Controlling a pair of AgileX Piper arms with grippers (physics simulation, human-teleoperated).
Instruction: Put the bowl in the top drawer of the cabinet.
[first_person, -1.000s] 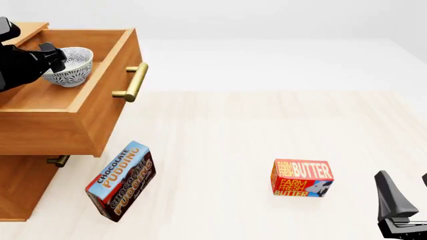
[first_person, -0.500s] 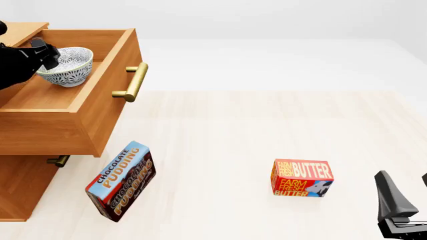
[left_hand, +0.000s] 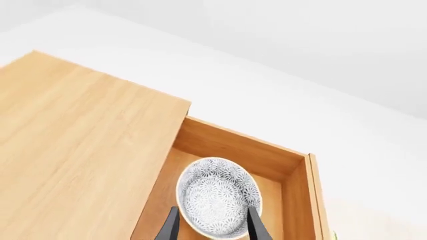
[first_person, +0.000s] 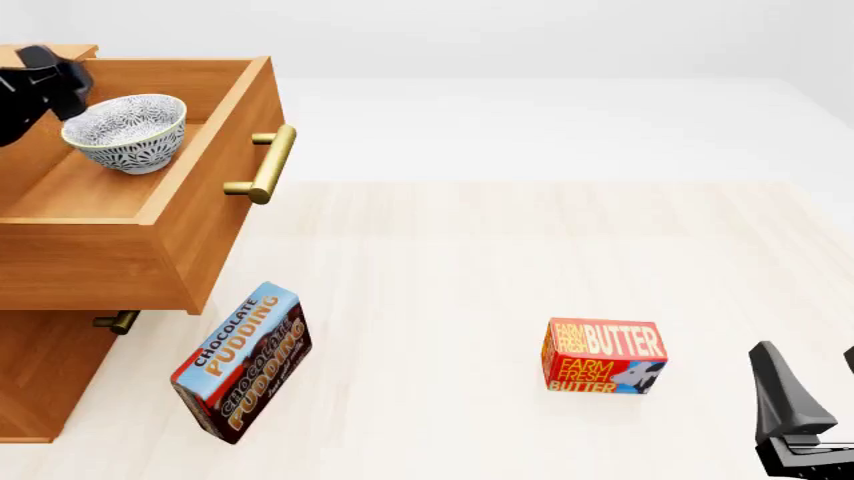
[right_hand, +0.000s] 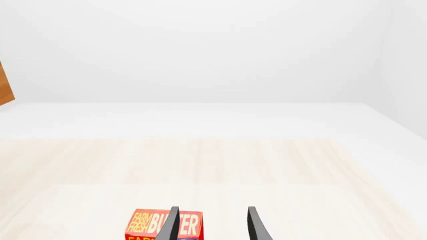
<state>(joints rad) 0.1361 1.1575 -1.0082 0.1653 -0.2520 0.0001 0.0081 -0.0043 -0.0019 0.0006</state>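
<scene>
The bowl (first_person: 127, 130), white with a fine dark floral pattern, sits upright inside the pulled-out top drawer (first_person: 200, 220) of the wooden cabinet (first_person: 38, 375). My left gripper (first_person: 67, 85) hovers just above and to the left of the bowl, clear of it. In the left wrist view the bowl (left_hand: 219, 197) lies below the spread fingers of the left gripper (left_hand: 213, 230), which is open and empty. My right gripper (first_person: 811, 405) stays low at the near right, open, with nothing in it; the butter box shows at the bottom of the right wrist view.
A butter box (first_person: 603, 357) stands on the table right of centre, near the right gripper. A chocolate pudding box (first_person: 243, 362) leans below the drawer's front. The brass handle (first_person: 267, 165) juts out from the drawer front; the lower drawer's handle (first_person: 118, 322) shows beneath.
The left gripper has let go of the bowl's rim and drawn back up and to the left. The bowl stays in the drawer. The right arm has not moved.
</scene>
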